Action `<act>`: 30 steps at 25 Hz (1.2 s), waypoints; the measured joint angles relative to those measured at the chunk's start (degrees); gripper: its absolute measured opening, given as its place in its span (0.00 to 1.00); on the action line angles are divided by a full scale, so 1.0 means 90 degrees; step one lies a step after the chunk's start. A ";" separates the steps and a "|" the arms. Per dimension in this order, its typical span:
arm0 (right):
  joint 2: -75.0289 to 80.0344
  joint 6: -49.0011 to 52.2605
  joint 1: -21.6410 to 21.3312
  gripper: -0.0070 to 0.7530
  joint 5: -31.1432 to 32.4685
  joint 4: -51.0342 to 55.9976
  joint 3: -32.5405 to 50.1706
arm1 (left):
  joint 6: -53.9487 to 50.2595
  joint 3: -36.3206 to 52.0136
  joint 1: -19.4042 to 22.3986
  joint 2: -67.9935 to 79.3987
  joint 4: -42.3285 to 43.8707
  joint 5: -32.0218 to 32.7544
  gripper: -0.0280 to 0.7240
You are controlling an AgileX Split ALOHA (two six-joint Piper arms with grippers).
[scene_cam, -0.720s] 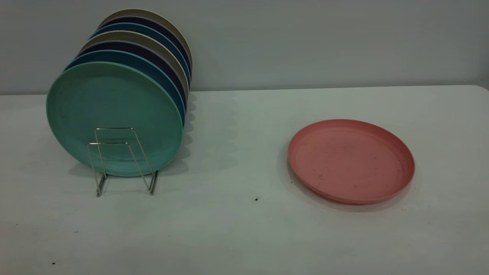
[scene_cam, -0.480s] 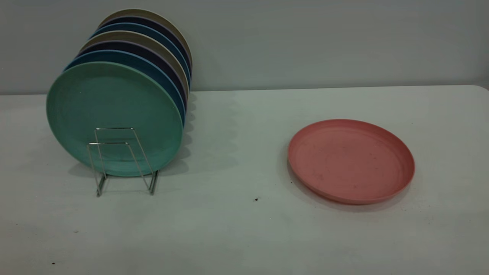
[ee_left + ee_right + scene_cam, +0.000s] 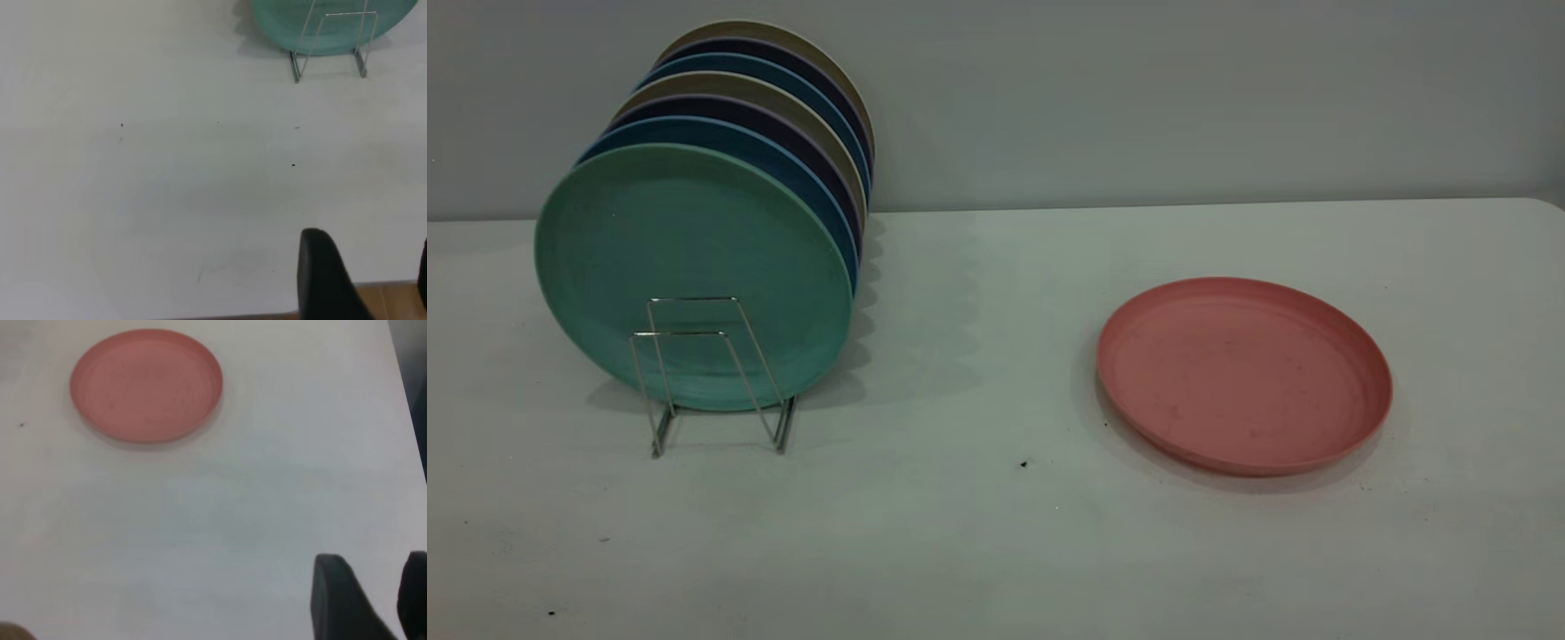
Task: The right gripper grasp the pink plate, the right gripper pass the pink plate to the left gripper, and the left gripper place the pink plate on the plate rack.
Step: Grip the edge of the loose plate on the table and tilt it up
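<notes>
While no arm showed in the exterior view, the pink plate [image 3: 1244, 374] lay flat on the white table [image 3: 978, 533] at right of centre, its hollow side up, with faint dark scuffs inside. Well apart from it, at the left of the frame, the rack [image 3: 711, 373] stood on the table with a row of plates on edge behind its front wire loops; the teal plate [image 3: 692, 267] was nearest the camera, and blue, dark and beige ones ran back toward the grey wall [image 3: 1183, 98]. The two front loops stood bare. A small dark speck [image 3: 1024, 463] sat on the table between rack and pink plate. From the left wrist view, the left gripper [image 3: 373, 280] hung at the lower right of the frame over the table's near edge, its fingers apart and holding nothing, while the rack [image 3: 330, 43] and the lower rim of the teal plate [image 3: 280, 27] showed far off at the upper right. From the right wrist view, the right gripper [image 3: 380, 600] sat at the lower right of the frame, fingers apart with a gap between them and empty, and the pink plate [image 3: 147, 383] lay at the upper left, well clear of it.
</notes>
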 joint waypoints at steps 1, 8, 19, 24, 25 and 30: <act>0.0000 0.0000 0.0000 0.32 0.0000 0.0000 0.0000 | 0.0000 0.0000 0.0000 0.0000 0.0000 0.0000 0.54; 0.0000 0.0000 0.0000 0.32 0.0000 0.0000 0.0000 | 0.0000 0.0000 0.0000 0.0000 0.0000 0.0000 0.54; 0.0000 0.0000 0.0000 0.32 0.0000 0.0000 0.0000 | 0.0010 0.0000 0.0000 0.0000 0.0006 0.0000 0.54; 0.0000 -0.0105 0.0000 0.32 -0.0006 0.0042 -0.0006 | 0.0254 0.0000 0.0000 0.0006 -0.0066 -0.0006 0.54; 0.0021 -0.0224 0.0000 0.32 -0.0031 0.0075 -0.0032 | 0.0433 -0.0008 0.0000 0.0048 -0.0134 -0.0019 0.54; 0.0790 -0.0771 0.0014 0.34 -0.0914 0.0482 -0.0149 | 0.0887 -0.0080 0.0000 0.0880 -0.0612 -0.0341 0.54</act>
